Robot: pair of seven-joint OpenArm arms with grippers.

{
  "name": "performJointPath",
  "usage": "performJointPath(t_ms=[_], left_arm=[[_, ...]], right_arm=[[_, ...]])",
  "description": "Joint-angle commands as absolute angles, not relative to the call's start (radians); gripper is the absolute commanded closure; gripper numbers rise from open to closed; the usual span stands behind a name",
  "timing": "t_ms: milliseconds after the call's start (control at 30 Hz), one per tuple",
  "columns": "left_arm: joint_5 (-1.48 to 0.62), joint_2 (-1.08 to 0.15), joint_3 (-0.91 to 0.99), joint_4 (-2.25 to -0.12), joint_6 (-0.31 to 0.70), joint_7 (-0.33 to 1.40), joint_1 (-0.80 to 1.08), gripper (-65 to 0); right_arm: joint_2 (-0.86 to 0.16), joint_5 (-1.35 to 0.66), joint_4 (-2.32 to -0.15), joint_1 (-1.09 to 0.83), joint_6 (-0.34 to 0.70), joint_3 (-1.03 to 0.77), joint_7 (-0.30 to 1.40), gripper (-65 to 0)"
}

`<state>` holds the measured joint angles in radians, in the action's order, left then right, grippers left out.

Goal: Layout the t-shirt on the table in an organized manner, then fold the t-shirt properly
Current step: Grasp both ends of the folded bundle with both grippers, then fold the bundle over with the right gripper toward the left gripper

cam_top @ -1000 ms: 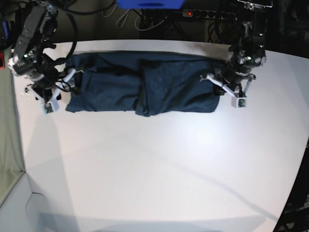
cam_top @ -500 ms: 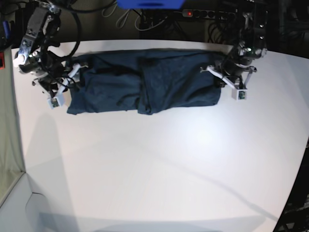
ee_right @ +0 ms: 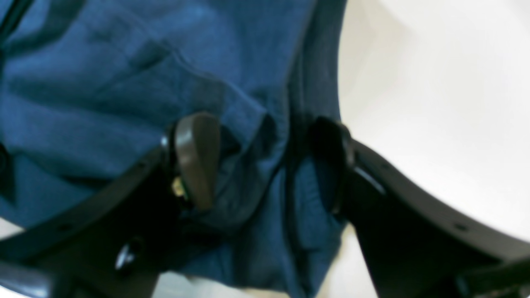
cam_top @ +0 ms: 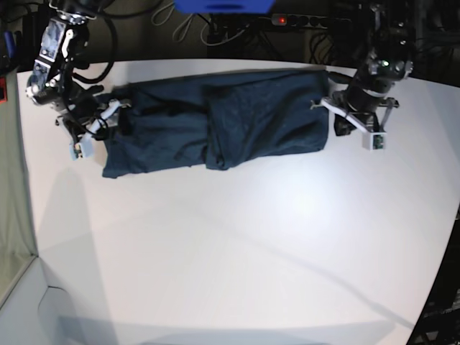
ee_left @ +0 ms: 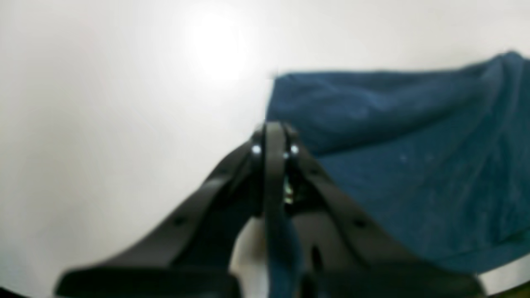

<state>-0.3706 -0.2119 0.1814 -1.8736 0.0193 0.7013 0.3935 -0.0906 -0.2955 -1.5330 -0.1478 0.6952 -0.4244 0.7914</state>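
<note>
The dark navy t-shirt (cam_top: 215, 122) lies as a long folded band across the far part of the white table (cam_top: 251, 237). At the band's right end my left gripper (cam_top: 329, 108) is shut just off the t-shirt. In the left wrist view a strip of cloth (ee_left: 278, 248) runs beneath the closed fingers of that gripper (ee_left: 274, 138), with the rest of the shirt (ee_left: 393, 165) to its right. My right gripper (cam_top: 106, 121) is at the band's left end. Its jaws (ee_right: 265, 161) stand apart in the right wrist view, with rumpled cloth (ee_right: 124, 82) lying between and under them.
A blue object (cam_top: 223, 6), a power strip with a red light (cam_top: 302, 20) and cables sit behind the far edge. The table's curved edge (cam_top: 447, 237) runs down the right. A lower ledge (cam_top: 14, 287) lies at the left.
The left gripper has risen and the right gripper has come down. The shirt's right end has moved back, so the band now lies slightly slanted. The right gripper has stayed at the left end.
</note>
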Motion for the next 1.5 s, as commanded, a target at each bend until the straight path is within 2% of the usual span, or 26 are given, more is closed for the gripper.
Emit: performJointPath(t_ms=[0,167,367,633,767,933,967,1200,1333,1467], left_arm=[[-0.378,-0.216,0.194,-1.914,0.019,0.677,0.392,-0.5],[-0.378,-0.214,0.259,-1.923,0.019,0.677,0.412,-0.5],[-0.377,-0.216,0.274,-1.742,0.019,0.676,0.380,-0.1],[-0.369,-0.177,0.272,-1.650,0.018,0.676,0.354,-0.1],[-0.377,-0.171,0.263,-1.583,0.018,0.677,0.334,-0.1],[-0.375,-0.173,0.232,-1.549,0.018,0.677,0.332,-0.1],[-0.375,-0.173,0.231,-1.549,0.018,0.677,0.332,-0.1],[-0.375,-0.173,0.232,-1.547,0.018,0.677,0.335,-0.1],[-0.375,-0.173,0.232,-1.547,0.018,0.677,0.335,-0.1],[-0.377,-0.170,0.231,-1.535,0.018,0.677,0.335,-0.1]], right_arm=[[-0.101,-0.269,-1.523,-0.153,0.698,-0.421,0.835,-37.1],[-0.101,-0.269,-1.526,-0.153,0.698,-0.424,0.835,-37.0],[-0.101,-0.269,-1.526,-0.151,0.698,-0.423,0.835,-36.9],[-0.101,-0.269,-1.465,-0.153,0.698,-0.390,0.785,-36.0],[-0.105,-0.269,-1.428,-0.154,0.698,-0.323,0.760,-24.5],[-0.107,-0.269,-1.428,-0.159,0.698,-0.259,0.763,-2.4],[-0.107,-0.269,-1.428,-0.160,0.698,-0.257,0.765,0.0],[-0.104,-0.274,-1.474,-0.162,0.698,-0.263,0.766,0.0],[-0.096,-0.275,-1.603,-0.185,0.698,-0.263,0.768,0.0],[-0.041,-0.274,-1.770,-0.211,0.698,-0.259,0.800,0.0]])
